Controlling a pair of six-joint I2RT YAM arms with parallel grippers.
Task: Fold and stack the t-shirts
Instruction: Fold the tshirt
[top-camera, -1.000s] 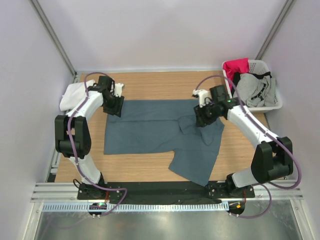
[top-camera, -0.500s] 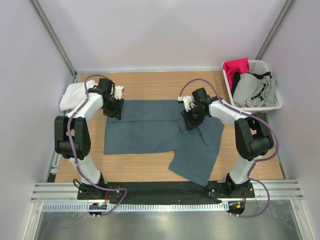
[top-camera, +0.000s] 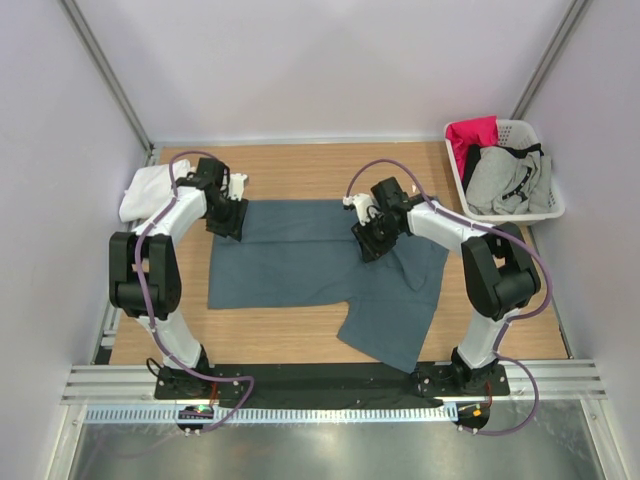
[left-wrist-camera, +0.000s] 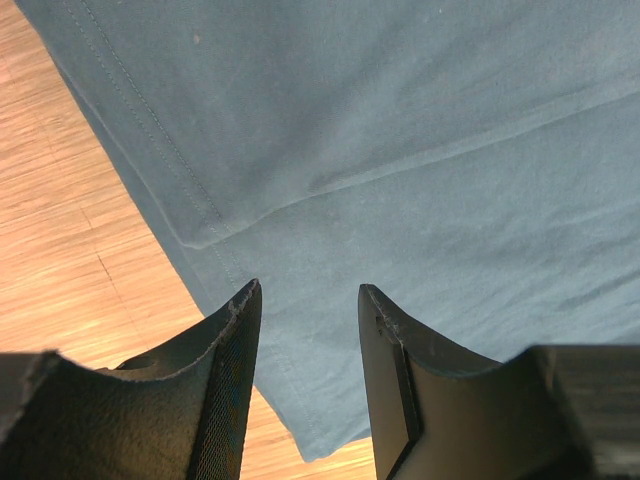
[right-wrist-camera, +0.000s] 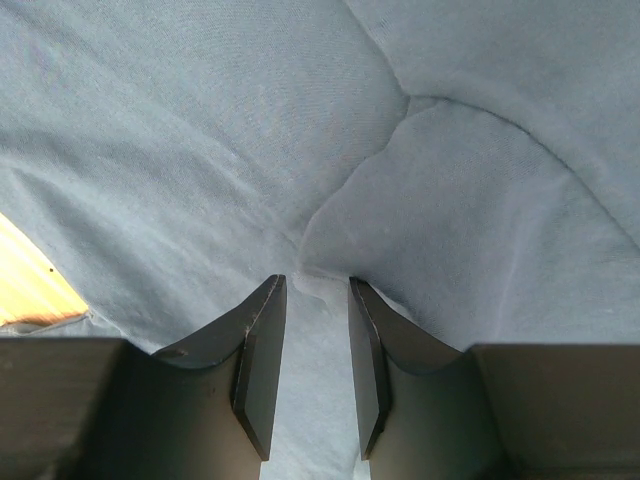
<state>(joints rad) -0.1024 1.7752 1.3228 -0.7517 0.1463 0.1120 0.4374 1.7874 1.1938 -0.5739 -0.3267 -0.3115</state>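
1. The biggest change is in my right arm. My right gripper (top-camera: 367, 240) has moved away from the basket (top-camera: 520, 216) and now sits on the far middle of the slate-blue t-shirt (top-camera: 290, 260).
2. The slate-blue t-shirt lies spread on the table (top-camera: 300, 170), left of the basket. Its outline has hardly changed.
3. My right fingers have come a little closer together. They are still open over a small ridge of cloth, and the creases run into the gap.
4. My left gripper (top-camera: 228, 218) has not moved. It is at the shirt corner farthest from the basket, with fingers apart over flat cloth and nothing pinched.
5. The white t-shirt (top-camera: 145, 190) lies still farther from the basket.
6. I judge that the first fold is only beginning, and nothing is stacked.
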